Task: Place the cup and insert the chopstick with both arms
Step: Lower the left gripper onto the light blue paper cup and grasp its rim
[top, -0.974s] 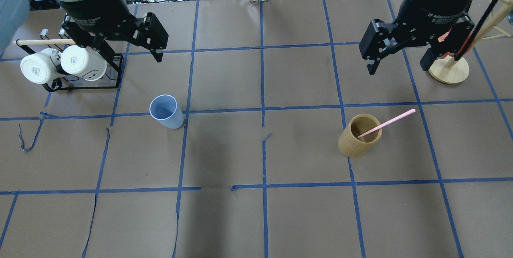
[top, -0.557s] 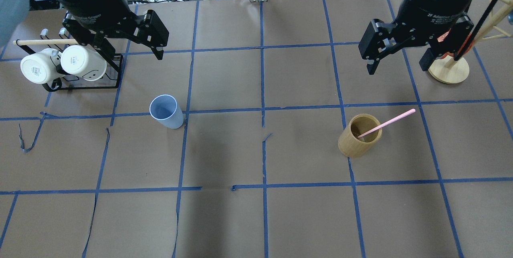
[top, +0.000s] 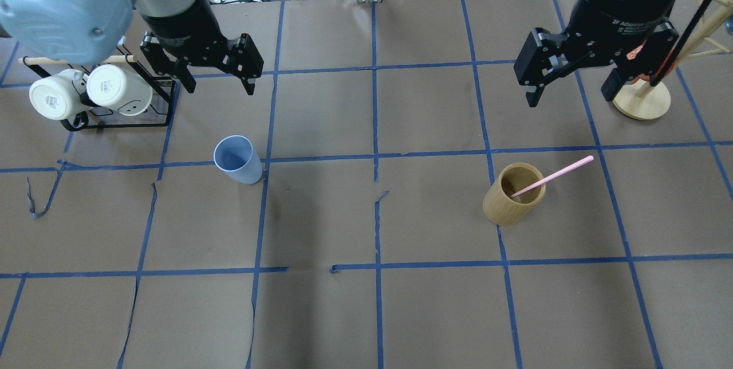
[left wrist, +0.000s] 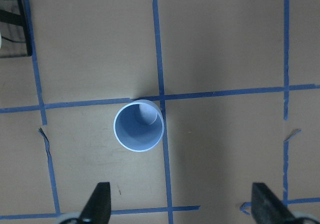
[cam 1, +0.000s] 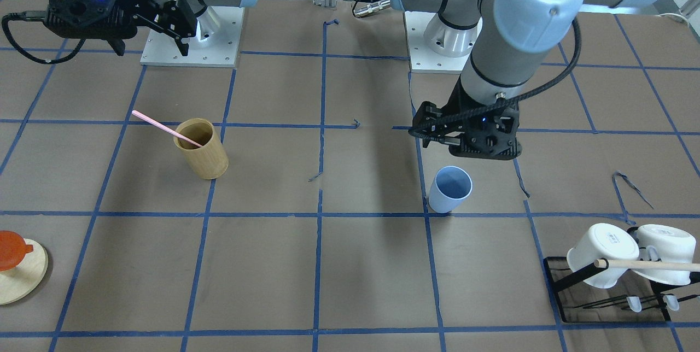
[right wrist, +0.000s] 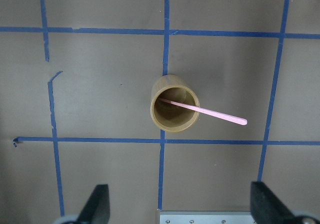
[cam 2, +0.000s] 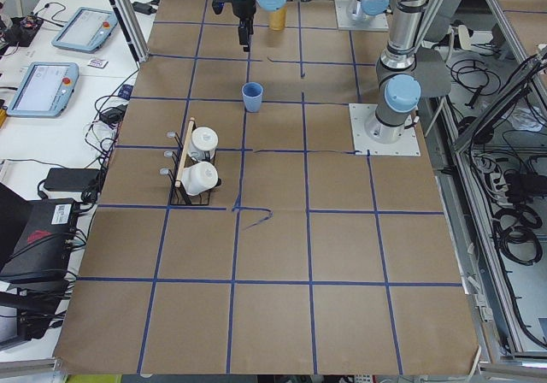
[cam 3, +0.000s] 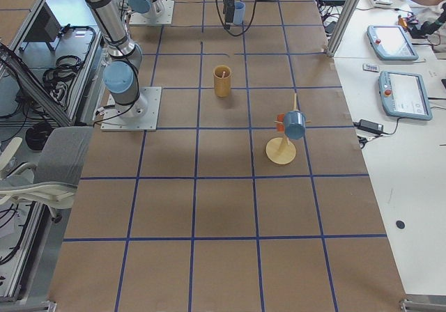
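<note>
Cup (top: 236, 161) upright, untouched; left gripper (top: 218, 87), right gripper (top: 568, 99) jaws spread wide, empty.

— Where is the slim pink chopstick (top: 552, 176) going out of sight?

— Its lower end is lying hidden inside the round bamboo holder (top: 513, 194).

— And the wrist cameras?

— Their bottom edges are cutting off the left gripper (left wrist: 182, 209) and the right gripper (right wrist: 182, 209); only the tips of the jaws are showing. The black wire rack (left wrist: 10, 29) is being cropped at the left wrist view's corner.

— Anything else?

— The front view's left edge is slicing through the round wooden stand (cam 1: 24, 275) and the orange piece (cam 1: 8, 251) on it. Overhead, the right arm is covering the stand's post. From the left end, the far jaws are looking too small to read.
</note>
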Robot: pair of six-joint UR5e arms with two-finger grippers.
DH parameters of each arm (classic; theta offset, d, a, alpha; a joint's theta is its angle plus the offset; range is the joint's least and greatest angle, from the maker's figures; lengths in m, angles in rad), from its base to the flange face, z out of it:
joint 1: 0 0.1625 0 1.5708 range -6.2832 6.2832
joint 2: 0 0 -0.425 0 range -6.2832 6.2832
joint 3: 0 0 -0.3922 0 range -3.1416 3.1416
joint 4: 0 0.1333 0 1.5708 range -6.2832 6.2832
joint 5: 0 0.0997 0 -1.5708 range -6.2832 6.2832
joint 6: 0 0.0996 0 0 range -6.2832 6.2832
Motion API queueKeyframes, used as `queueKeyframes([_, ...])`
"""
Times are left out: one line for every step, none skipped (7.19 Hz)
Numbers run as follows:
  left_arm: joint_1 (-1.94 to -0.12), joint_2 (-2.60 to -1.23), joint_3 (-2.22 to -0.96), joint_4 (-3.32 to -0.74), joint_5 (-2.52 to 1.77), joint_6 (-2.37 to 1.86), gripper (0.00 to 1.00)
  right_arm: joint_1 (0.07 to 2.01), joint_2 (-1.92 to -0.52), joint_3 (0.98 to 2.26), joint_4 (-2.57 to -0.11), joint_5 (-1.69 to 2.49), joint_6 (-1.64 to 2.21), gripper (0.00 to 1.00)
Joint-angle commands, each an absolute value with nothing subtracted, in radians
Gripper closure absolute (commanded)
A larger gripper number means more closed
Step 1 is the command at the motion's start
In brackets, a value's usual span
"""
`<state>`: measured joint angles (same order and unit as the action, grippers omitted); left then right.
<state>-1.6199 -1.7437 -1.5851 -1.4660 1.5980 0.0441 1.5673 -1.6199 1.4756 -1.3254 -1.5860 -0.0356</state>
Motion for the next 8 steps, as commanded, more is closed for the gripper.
queueKeyframes([-1.620, -1.776, -1.795, -1.176, 1.630, 0.084, 0.00, 1.566, -1.620, 1.476, -1.325, -1.586, -0.037, 0.00])
queueKeyframes([-1.620, -1.778, -1.828, -1.140, 1.638, 0.121, 0.00, 1.566, -1.620, 1.476, -1.325, -1.589, -0.037, 0.00])
queueKeyframes([-1.600, -1.799, -1.833, -1.146, 1.635, 0.135, 0.02, 1.563, -1.618, 1.476, -1.327, -1.591, -0.032, 0.00])
queueKeyframes([-1.589, -1.819, -1.839, -1.146, 1.631, 0.137, 0.08, 1.559, -1.614, 1.476, -1.331, -1.592, -0.038, 0.00])
queueKeyframes([-1.589, -1.828, -1.865, -1.138, 1.629, 0.137, 0.11, 1.559, -1.609, 1.477, -1.362, -1.592, -0.038, 0.00])
queueKeyframes([-1.589, -1.832, -1.879, -1.126, 1.629, 0.137, 0.35, 1.555, -1.608, 1.480, -1.368, -1.591, -0.035, 0.00])
queueKeyframes([-1.589, -1.833, -1.881, -1.126, 1.629, 0.137, 0.64, 1.545, -1.606, 1.483, -1.382, -1.594, -0.034, 0.00])
queueKeyframes([-1.589, -1.833, -1.876, -1.123, 1.629, 0.135, 0.87, 1.528, -1.602, 1.497, -1.394, -1.638, -0.026, 0.00])
